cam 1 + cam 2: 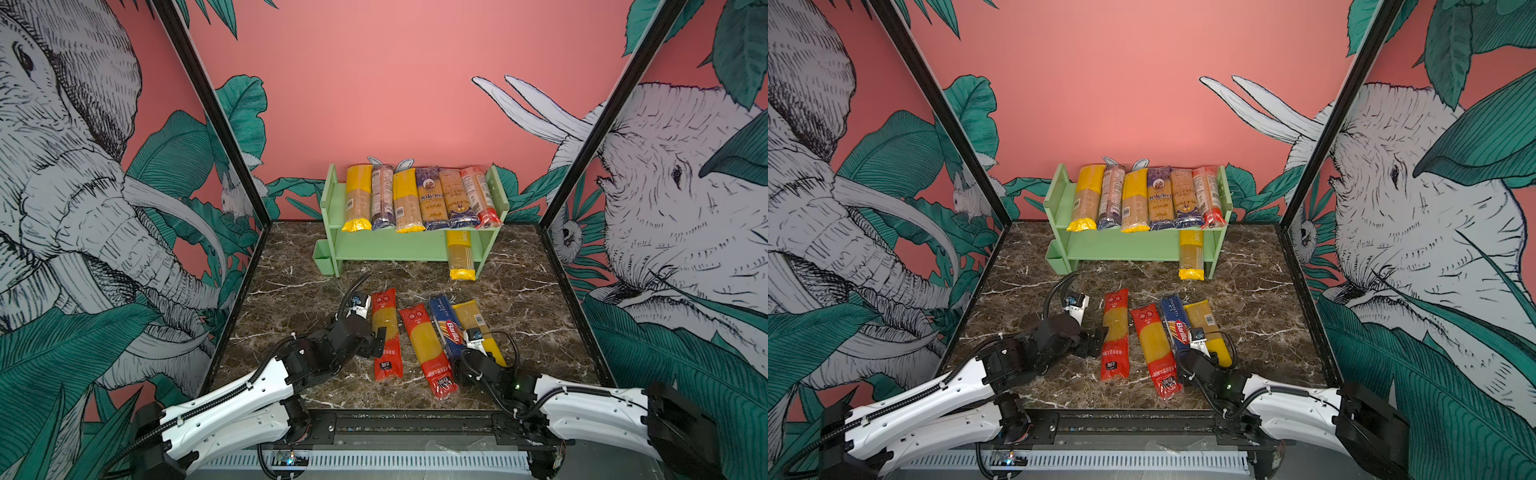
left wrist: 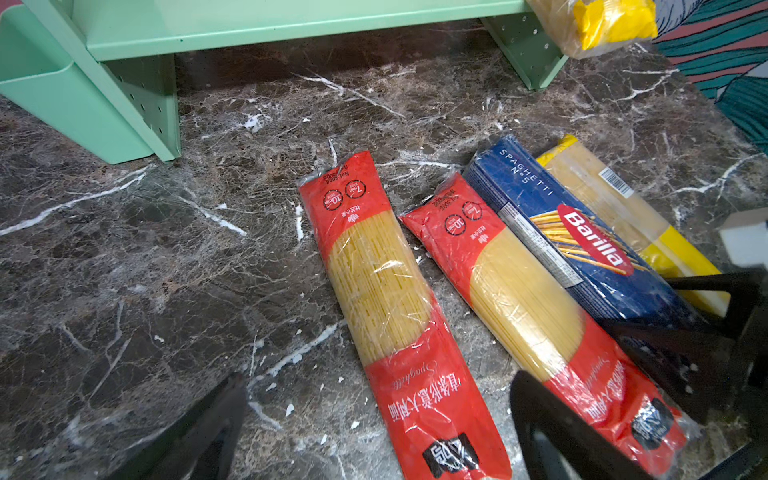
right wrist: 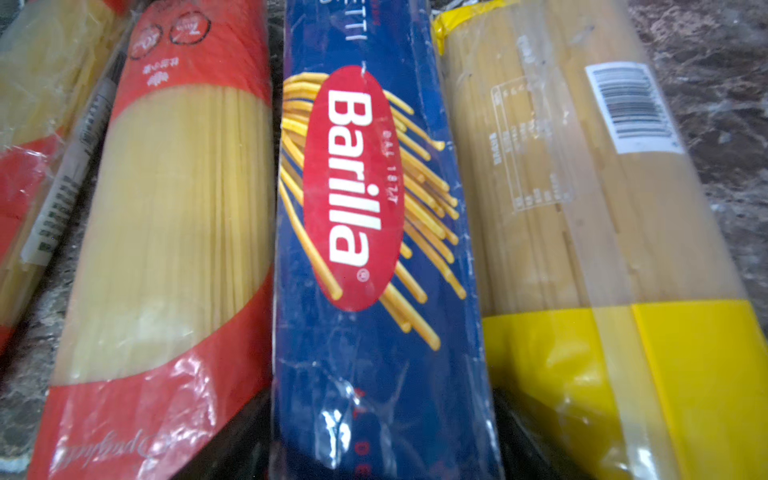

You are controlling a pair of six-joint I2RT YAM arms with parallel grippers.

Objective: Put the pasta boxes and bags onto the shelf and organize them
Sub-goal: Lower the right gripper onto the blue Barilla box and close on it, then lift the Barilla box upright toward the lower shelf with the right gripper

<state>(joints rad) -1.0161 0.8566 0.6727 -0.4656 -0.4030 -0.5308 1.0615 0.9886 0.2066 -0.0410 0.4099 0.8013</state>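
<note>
The pale green shelf (image 1: 395,245) (image 1: 1125,246) holds several pasta packs on its upper tier and one yellow-ended pack (image 1: 460,254) poking out of the lower tier. On the marble lie two red-ended bags (image 1: 384,316) (image 1: 426,345), a blue Barilla pack (image 1: 446,325) (image 3: 374,208) and a yellow-ended bag (image 1: 473,322). My left gripper (image 2: 380,424) (image 1: 376,343) is open and straddles the near end of the left red bag (image 2: 382,291) without touching it. My right gripper (image 3: 382,440) (image 1: 458,357) is open, with a finger close on each side of the Barilla pack's near end.
A small green cup (image 1: 324,257) (image 2: 62,104) hangs on the shelf's left side. Printed walls with black frame posts close in the table at left, right and back. Bare marble (image 1: 291,316) lies left of the packs and between them and the shelf.
</note>
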